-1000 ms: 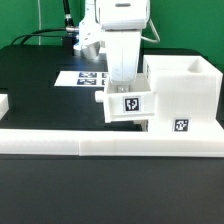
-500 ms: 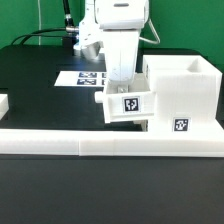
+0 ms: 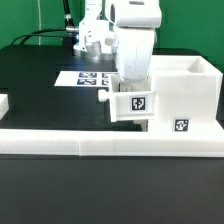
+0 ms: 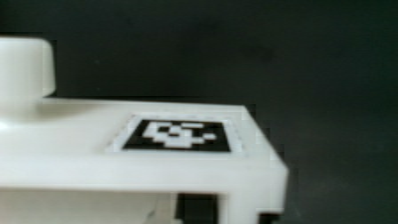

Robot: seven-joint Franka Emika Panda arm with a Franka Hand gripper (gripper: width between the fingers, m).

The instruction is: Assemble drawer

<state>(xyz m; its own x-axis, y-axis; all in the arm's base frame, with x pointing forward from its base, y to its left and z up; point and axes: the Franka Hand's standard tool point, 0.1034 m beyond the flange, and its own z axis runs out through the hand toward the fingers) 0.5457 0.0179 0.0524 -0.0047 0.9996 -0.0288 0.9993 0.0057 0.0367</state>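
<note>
In the exterior view my gripper (image 3: 132,88) reaches down from above and is shut on a small white drawer tray (image 3: 133,104). The tray is held off the table, tag (image 3: 138,101) facing the camera and small knob (image 3: 103,97) pointing to the exterior view's left. It sits against the open left side of the large white housing (image 3: 185,95), which has its own tag (image 3: 180,126). The wrist view shows the tray's tagged face (image 4: 178,135) and knob (image 4: 22,75) close up. A dark fingertip (image 4: 199,207) shows at the tray's edge.
A long low white border wall (image 3: 100,145) runs along the front of the black table. The marker board (image 3: 85,77) lies flat behind the gripper. A white part (image 3: 3,102) shows at the exterior view's left edge. Cables hang at the back.
My gripper has turned slightly, still holding the tray against the housing. The housing has not moved.
</note>
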